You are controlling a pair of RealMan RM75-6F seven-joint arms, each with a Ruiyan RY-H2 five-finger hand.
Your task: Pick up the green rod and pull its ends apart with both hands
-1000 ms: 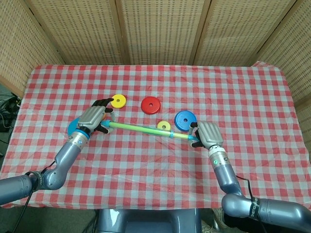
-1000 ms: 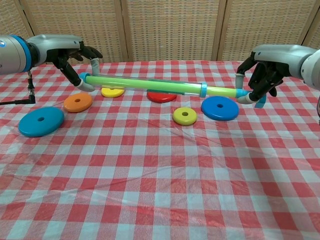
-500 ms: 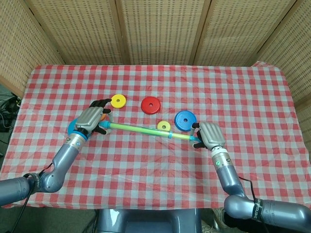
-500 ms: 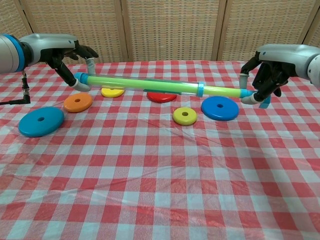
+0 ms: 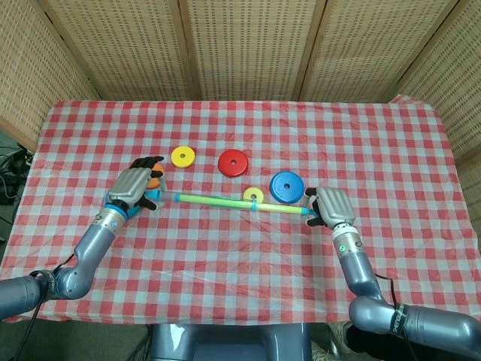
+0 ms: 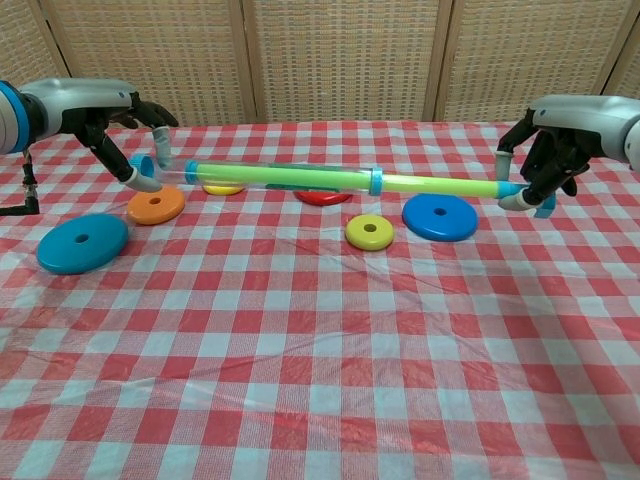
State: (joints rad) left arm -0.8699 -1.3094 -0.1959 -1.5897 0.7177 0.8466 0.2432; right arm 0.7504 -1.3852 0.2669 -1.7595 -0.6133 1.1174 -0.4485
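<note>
The green rod [image 6: 340, 181] hangs level above the table, its thinner inner tube drawn out to the right of a blue collar [image 6: 376, 181]. In the head view the rod [image 5: 225, 201] runs from left to right across the cloth. My left hand [image 6: 130, 125] [image 5: 133, 188] grips the rod's blue-capped left end. My right hand [image 6: 545, 160] [image 5: 331, 207] pinches the right end between thumb and fingers. Both hands are spread far apart.
On the red checked tablecloth [image 6: 320, 340] lie discs: a large blue one [image 6: 82, 243] at left, an orange one [image 6: 155, 205], a yellow one [image 6: 370, 232], a blue one [image 6: 440, 216], a red one [image 5: 233, 162] and a yellow one [image 5: 183, 156] behind the rod. Wicker screens stand at the back.
Both hands moved outward, the left further left and the right further right. The rod lengthened: more of its thin inner tube shows and the blue collar sits further left.
</note>
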